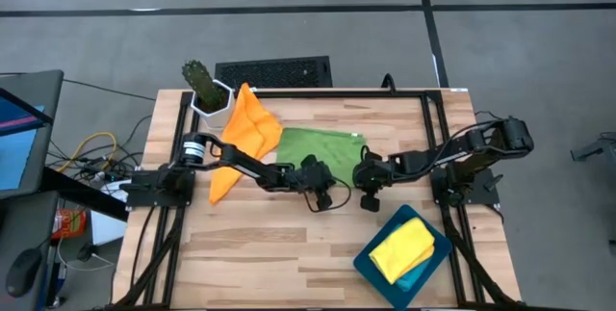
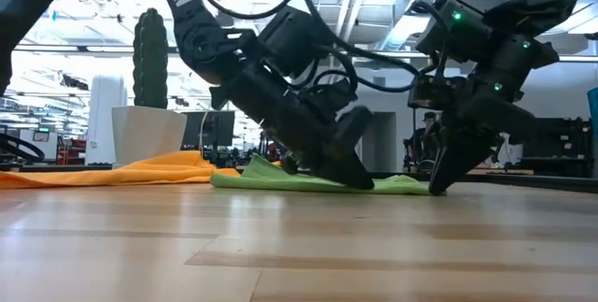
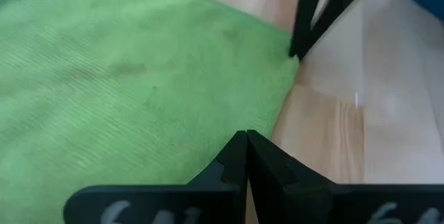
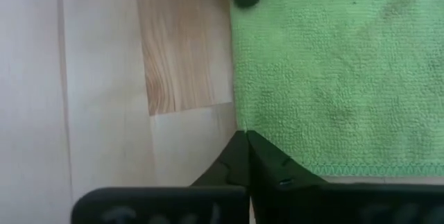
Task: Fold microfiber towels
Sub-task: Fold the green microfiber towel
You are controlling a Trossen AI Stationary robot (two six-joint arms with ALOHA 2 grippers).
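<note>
The green towel (image 1: 322,144) lies flat near the middle of the wooden tabletop (image 1: 289,244), and both arms are down at its near edge. The left tool (image 3: 246,141) sits partway along the near edge of the green towel with its two dark fingers pressed together; I cannot tell if any cloth is caught between them. The right tool (image 4: 246,139) sits at a near corner, right where the stitched hem turns, and its fingers are pressed together too, and again I cannot tell if they pinch the cloth. From the side, the green towel looks low and flat on the wood, with the right tool touching down at one end and the left one partway along it. The orange towel (image 1: 245,128) lies bunched up just beside the green one, on the left arm's side, and it runs under that arm. Behind the orange towel stands a white pot (image 1: 211,98) with a green cactus (image 1: 199,76) in it. The yellow towel (image 1: 404,248) is folded and rests on a dark teal tray (image 1: 371,265) at the near right corner of the tabletop, well apart from the green towel
</note>
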